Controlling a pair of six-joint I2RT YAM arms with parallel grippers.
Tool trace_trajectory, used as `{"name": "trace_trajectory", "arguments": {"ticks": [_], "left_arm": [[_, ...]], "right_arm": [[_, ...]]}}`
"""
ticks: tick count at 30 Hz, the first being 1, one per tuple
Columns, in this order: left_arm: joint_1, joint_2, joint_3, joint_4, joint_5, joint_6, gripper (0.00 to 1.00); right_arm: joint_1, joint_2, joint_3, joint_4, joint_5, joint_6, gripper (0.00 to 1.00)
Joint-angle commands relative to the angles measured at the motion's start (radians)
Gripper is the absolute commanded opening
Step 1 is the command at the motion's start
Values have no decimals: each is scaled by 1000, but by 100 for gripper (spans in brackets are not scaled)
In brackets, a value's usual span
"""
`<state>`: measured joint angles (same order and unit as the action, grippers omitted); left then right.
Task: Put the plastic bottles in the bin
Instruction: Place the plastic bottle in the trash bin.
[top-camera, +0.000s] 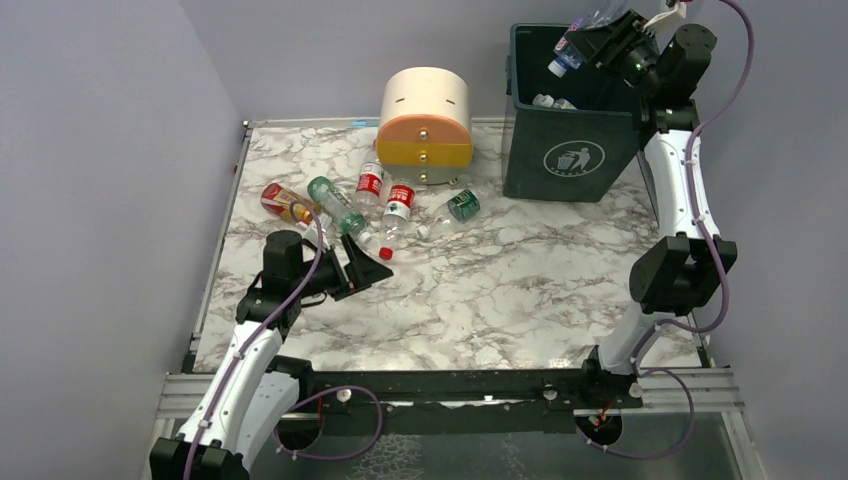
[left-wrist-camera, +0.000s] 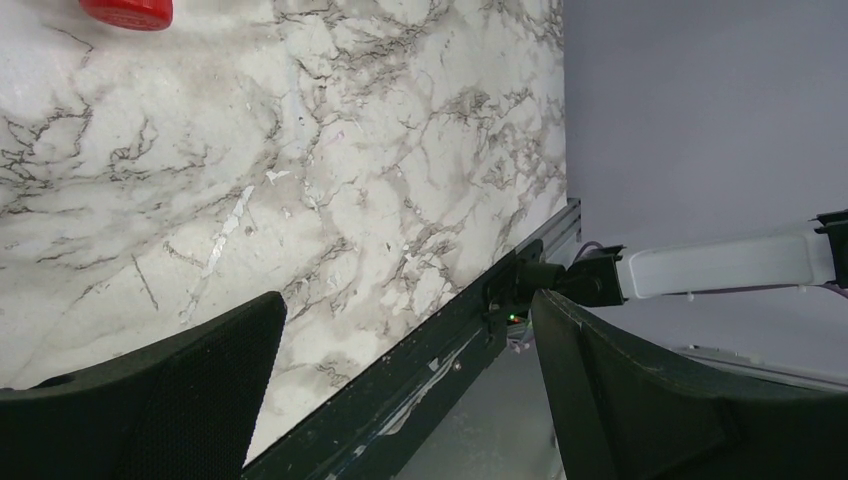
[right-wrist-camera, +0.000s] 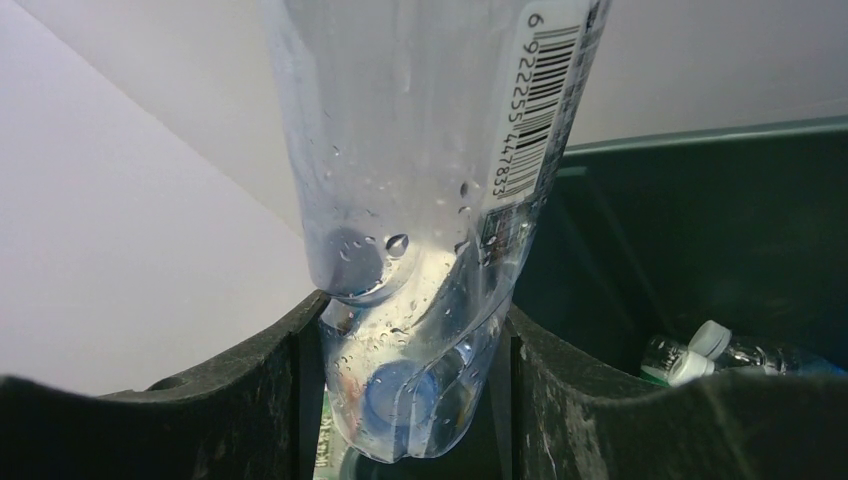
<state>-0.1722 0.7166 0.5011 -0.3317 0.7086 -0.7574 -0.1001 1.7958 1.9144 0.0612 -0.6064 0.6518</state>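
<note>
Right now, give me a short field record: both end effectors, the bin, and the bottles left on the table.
right end effector: shut on a clear barcoded bottle, above the bin and its open top
left end effector: open, empty, over the marble table near a red bottle cap
bin contents: at least one white-capped bottle
bottles on table: five visible, lying by the round drawer unit

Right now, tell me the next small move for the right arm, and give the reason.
Probably open the right gripper and let the clear plastic bottle drop. It is clamped between the jaws and appears to hang over the open top of the large dark green plastic bin, where another clear bottle already lies.
</note>
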Motion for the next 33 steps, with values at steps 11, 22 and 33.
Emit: {"name": "trace_trajectory", "arguments": {"ticks": [11, 22, 33], "left_arm": [[-4, 90, -12, 154, 44, 19, 99], [-17, 128, 28, 161, 27, 21, 99], [-59, 70, 7, 144, -23, 6, 99]], "right_arm": [[-4, 47, 14, -77, 21, -107, 66], [-6, 10, 11, -227, 114, -130, 90], [-5, -294, -225, -228, 42, -102, 92]]}}
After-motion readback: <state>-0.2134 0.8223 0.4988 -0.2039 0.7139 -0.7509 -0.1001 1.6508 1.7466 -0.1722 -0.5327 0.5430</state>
